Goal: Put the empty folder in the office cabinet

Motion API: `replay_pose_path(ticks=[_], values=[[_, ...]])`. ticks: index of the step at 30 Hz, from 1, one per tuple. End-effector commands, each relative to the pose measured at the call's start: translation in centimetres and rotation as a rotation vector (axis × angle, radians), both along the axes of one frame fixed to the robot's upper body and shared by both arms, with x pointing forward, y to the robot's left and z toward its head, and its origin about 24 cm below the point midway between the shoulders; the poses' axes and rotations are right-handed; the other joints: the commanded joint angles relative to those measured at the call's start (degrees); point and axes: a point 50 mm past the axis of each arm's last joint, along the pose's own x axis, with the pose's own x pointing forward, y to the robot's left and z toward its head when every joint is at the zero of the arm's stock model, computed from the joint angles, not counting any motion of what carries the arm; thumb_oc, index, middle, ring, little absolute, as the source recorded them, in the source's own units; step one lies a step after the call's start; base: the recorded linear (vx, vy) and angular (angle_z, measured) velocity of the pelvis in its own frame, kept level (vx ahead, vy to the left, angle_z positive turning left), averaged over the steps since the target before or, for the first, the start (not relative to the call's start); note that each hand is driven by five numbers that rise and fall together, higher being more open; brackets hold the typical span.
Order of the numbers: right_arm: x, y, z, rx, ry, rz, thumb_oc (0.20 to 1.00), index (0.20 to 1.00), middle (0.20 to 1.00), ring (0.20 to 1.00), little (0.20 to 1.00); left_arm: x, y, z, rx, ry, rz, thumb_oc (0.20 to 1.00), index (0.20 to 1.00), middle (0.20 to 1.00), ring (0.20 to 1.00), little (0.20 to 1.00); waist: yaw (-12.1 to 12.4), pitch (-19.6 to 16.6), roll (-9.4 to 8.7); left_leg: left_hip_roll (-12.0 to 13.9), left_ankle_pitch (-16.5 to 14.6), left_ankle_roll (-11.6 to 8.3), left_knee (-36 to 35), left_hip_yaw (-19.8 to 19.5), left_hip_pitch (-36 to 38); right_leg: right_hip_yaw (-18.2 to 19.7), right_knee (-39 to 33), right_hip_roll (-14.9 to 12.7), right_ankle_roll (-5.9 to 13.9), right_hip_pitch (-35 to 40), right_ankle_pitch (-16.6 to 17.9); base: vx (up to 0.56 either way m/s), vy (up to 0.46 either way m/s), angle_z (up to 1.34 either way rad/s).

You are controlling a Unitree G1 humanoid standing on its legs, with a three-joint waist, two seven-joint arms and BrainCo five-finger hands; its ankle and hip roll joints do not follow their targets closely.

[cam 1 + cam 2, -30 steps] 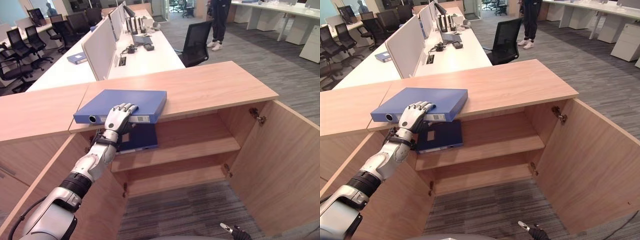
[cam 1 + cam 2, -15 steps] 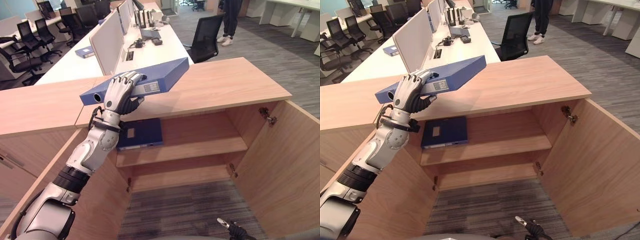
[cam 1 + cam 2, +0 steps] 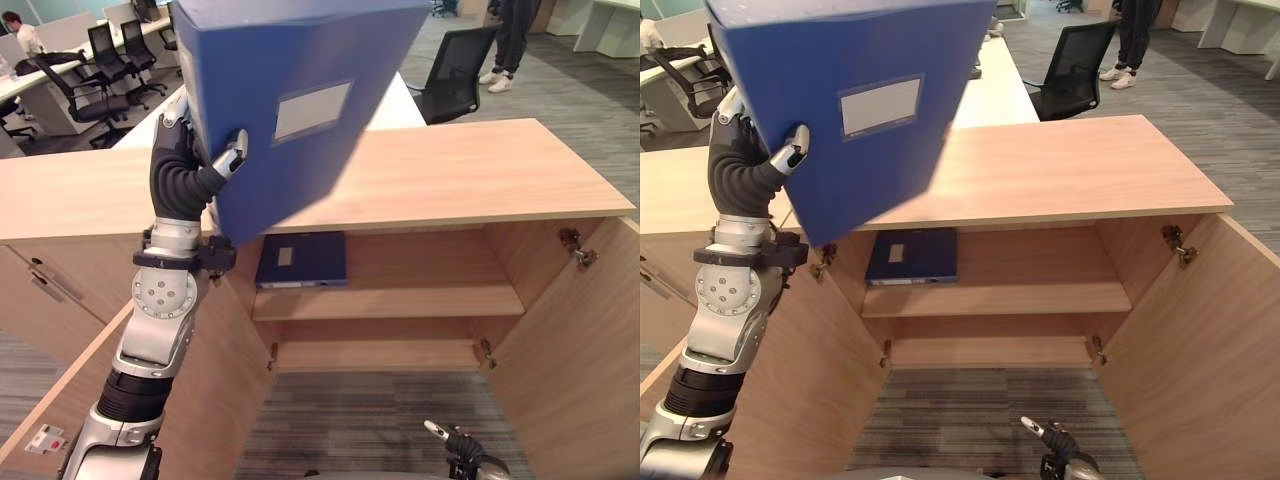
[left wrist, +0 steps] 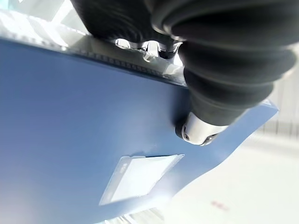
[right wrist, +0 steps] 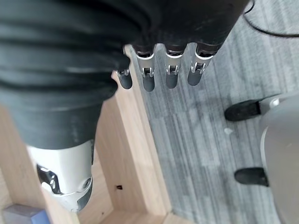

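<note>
- Folder, blue with a pale label pocket on its face, is standing nearly upright in the left eye view, raised above the cabinet's top and tilting a little.
- The left hand is gripping the folder's left edge, thumb lying on the labelled face, the other fingers going behind the cover.
- Below the top, the office cabinet is standing open, its right door swung wide; a second, darker blue folder is lying flat on the upper shelf, toward the left end of the cabinet.
- Behind the cabinet an office chair is standing, and beyond it a person's legs and pale shoes are showing.
- The right hand is showing low in front of the cabinet, over the grey carpet.
- In the right eye view the same folder is hanging above the cabinet's left part, thumb pinching its face; the shelf folder is lying below it.
- In the left wrist view the thumb tip is pressing on the blue cover beside the label pocket.
- In the right wrist view the right hand's fingers are hanging straight and relaxed, holding nothing, beside the cabinet's wooden edge and above the carpet.
</note>
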Motion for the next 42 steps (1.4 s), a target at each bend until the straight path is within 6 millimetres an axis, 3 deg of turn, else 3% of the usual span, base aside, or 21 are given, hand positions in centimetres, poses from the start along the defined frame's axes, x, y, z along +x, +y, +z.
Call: replay_pose_path(ticks=[1, 13, 15, 18, 20, 21, 23, 25, 26, 27, 30, 31, 37, 42], values=[[1.7, 1.1, 0.2, 0.046, -0.034, 0.009, 1.0, 1.0, 1.0, 1.0, 1.0, -1.4, 0.5, 3.0, -0.137, -0.16, -0.134, 0.2, 0.2, 0.2, 0.2, 0.2, -0.1, -1.2, -2.36, 1.4, -3.8, -2.43, 0.7, -0.4, 0.1, -1.1, 1.3, -4.5, 4.35, 0.4, -4.4, 0.0, 0.0, 0.0], [1.0, 1.0, -0.2, 0.044, 0.019, 0.026, 1.0, 1.0, 1.0, 1.0, 1.0, -2.2, 0.2, -0.3, -0.294, 0.012, -0.356, 0.2, 0.2, 0.2, 0.2, 0.2, 1.1, -0.6, -2.42, 0.9, -3.8, -2.09, 0.7, -0.9, -0.4, -1.9, 1.1, -4.8, 4.38, 0.6, -4.4, -0.02, 0.005, 0.03], [2.9, 0.9, 0.6, 0.045, -0.058, 0.032, 1.0, 1.0, 1.0, 1.0, 1.0, -1.7, -0.3, -2.3, -0.282, 0.131, -0.371, 0.2, 0.2, 0.2, 0.2, 0.2, 1.2, 0.1, -2.41, 0.6, -3.4, -2.13, 0.7, -1.3, -1.2, -2.8, 1.4, -5.0, 4.59, 0.3, -4.2, -0.06, 0.013, 0.07], [4.8, 1.0, 1.6, 0.059, -0.151, 0.047, 1.0, 1.0, 1.0, 1.0, 1.0, -1.6, 0.0, -3.6, -0.264, 0.198, -0.344, 0.2, 0.2, 0.2, 0.2, 0.2, 1.3, 0.2, -2.49, 0.5, -3.4, -2.08, 0.7, -1.3, -1.4, -2.9, 1.3, -5.0, 4.61, 0.1, -4.0, -0.02, 0.0, 0.15], [4.8, 1.0, 1.6, 0.059, -0.151, 0.046, 1.0, 1.0, 1.0, 1.0, 1.0, -1.6, 0.0, -3.6, -0.265, 0.199, -0.344, 0.2, 0.2, 0.2, 0.2, 0.2, 1.3, 0.2, -2.49, 0.5, -3.4, -2.08, 0.7, -1.2, -1.4, -2.9, 1.3, -5.0, 4.61, 0.1, -4.0, 0.0, 0.004, 0.07], [7.7, 0.6, 4.2, 0.054, -0.332, 0.091, 1.0, 1.0, 1.0, 1.0, 1.0, -1.6, 0.4, -5.1, -0.252, 0.27, -0.322, 0.2, 0.2, 0.2, 0.2, 0.2, 1.3, 0.3, -2.58, 0.5, -3.4, -2.06, 0.7, -0.9, -1.4, -2.9, 1.3, -5.0, 4.71, 0.0, -3.9, 0.0, 0.0, 0.0], [9.7, 0.2, 6.9, 0.053, -0.492, 0.128, 1.0, 1.0, 1.0, 1.0, 1.0, -1.6, 0.6, -6.1, -0.251, 0.318, -0.318, 0.2, 0.2, 0.2, 0.2, 0.2, 1.1, 0.5, -2.63, 0.6, -3.5, -2.0, 0.7, -0.6, -1.4, -2.7, 1.3, -5.1, 4.85, -0.3, -3.8, 0.02, 0.015, -0.05], [11.0, 0.1, 9.7, 0.101, -0.649, 0.136, 1.0, 1.0, 1.0, 1.0, 1.0, -1.3, 0.9, -6.8, -0.248, 0.349, -0.305, 0.2, 0.2, 0.2, 0.2, 0.2, 0.8, 0.6, -2.67, 0.6, -3.5, -1.9, 0.7, -0.3, -1.4, -2.6, 1.4, -5.1, 4.94, -0.6, -3.8, 0.01, 0.013, -0.06], [10.9, 0.0, 9.7, 0.1, -0.648, 0.136, 1.0, 1.0, 1.0, 1.0, 1.0, -1.3, 0.9, -6.8, -0.249, 0.35, -0.305, 0.2, 0.2, 0.2, 0.2, 0.2, 0.9, 0.6, -2.65, 0.7, -3.5, -1.9, 0.7, -0.3, -1.3, -2.5, 1.4, -5.1, 4.94, -0.6, -3.8, 0.0, 0.0, 0.0], [11.7, -0.2, 12.1, 0.123, -0.764, 0.163, 1.0, 1.0, 1.0, 1.0, 1.0, -1.3, 1.2, -7.6, -0.239, 0.383, -0.296, 0.2, 0.2, 0.2, 0.2, 0.2, 0.6, 0.5, -2.76, 0.7, -3.6, -1.81, 0.7, 0.0, -1.2, -2.4, 1.4, -5.1, 5.01, -0.7, -3.8, 0.04, 0.013, -0.03], [12.6, -0.7, 15.7, 0.102, -0.902, 0.251, 1.0, 1.0, 1.0, 1.0, 1.0, -1.1, 1.5, -8.4, -0.212, 0.422, -0.286, 0.2, 0.2, 0.2, 0.2, 0.2, 0.2, 0.3, -2.99, 0.8, -3.9, -1.73, 0.7, 0.2, -1.0, -2.2, 1.5, -5.3, 5.15, -0.6, -3.9, 0.04, 0.01, -0.09], [12.6, -0.8, 15.7, 0.102, -0.902, 0.251, 1.0, 1.0, 1.0, 1.0, 1.0, -1.1, 1.5, -8.4, -0.212, 0.422, -0.286, 0.2, 0.2, 0.2, 0.2, 0.2, 0.2, 0.3, -2.96, 0.8, -3.9, -1.73, 0.7, 0.2, -1.0, -2.2, 1.5, -5.3, 5.16, -0.6, -3.9, 0.02, 0.006, -0.1], [14.0, -0.7, 21.0, 0.063, -1.064, 0.447, 1.0, 1.0, 1.0, 1.0, 1.0, -1.0, 1.4, -9.5, -0.158, 0.469, -0.306, 0.2, 0.2, 0.2, 0.2, 0.2, -0.2, -0.2, -3.16, 1.1, -4.5, -1.52, 0.7, 0.6, -0.1, -1.1, 1.5, -5.6, 5.37, -0.4, -4.1, 0.03, 0.007, -0.06], [14.7, 1.5, 21.9, 0.177, -1.121, 0.505, 1.0, 1.0, 1.0, 1.0, 1.0, -0.7, 0.8, -9.6, -0.14, 0.468, -0.324, 0.2, 0.2, 0.2, 0.2, 0.2, -0.3, -0.4, -3.3, 1.2, -4.6, -1.37, 0.7, 0.8, 0.1, -0.6, 1.5, -5.7, 5.33, -0.4, -4.3, 0.03, 0.005, -0.07]])
